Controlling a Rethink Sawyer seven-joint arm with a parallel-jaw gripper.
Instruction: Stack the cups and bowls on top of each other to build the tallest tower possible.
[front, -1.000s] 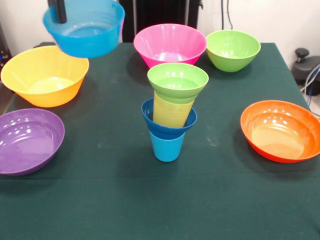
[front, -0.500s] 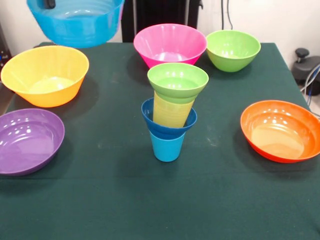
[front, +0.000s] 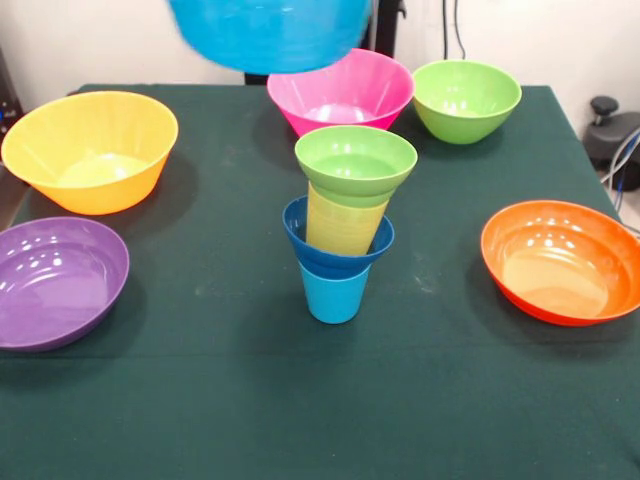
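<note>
In the middle of the table stands the tower: a light blue cup (front: 335, 292) upright at the bottom, a dark blue bowl (front: 298, 236) on it, a ribbed yellow cup (front: 345, 222) in that bowl, and a lime green bowl (front: 355, 160) on top. A light blue bowl (front: 270, 35) hangs in the air at the top edge, above and behind the tower and in front of the pink bowl. Its upper part is cut off by the picture's edge. The gripper is out of view above the frame.
Larger bowls ring the tower: yellow-orange (front: 90, 150) and purple (front: 55, 280) at the left, pink (front: 345, 92) and green (front: 466, 98) at the back, orange (front: 560, 260) at the right. Dark green cloth (front: 330, 400) covers the table.
The light blue bowl has risen and travelled from the upper left to the top middle. The dark gripper tip seen on its rim earlier has left the picture. The tower has not moved.
</note>
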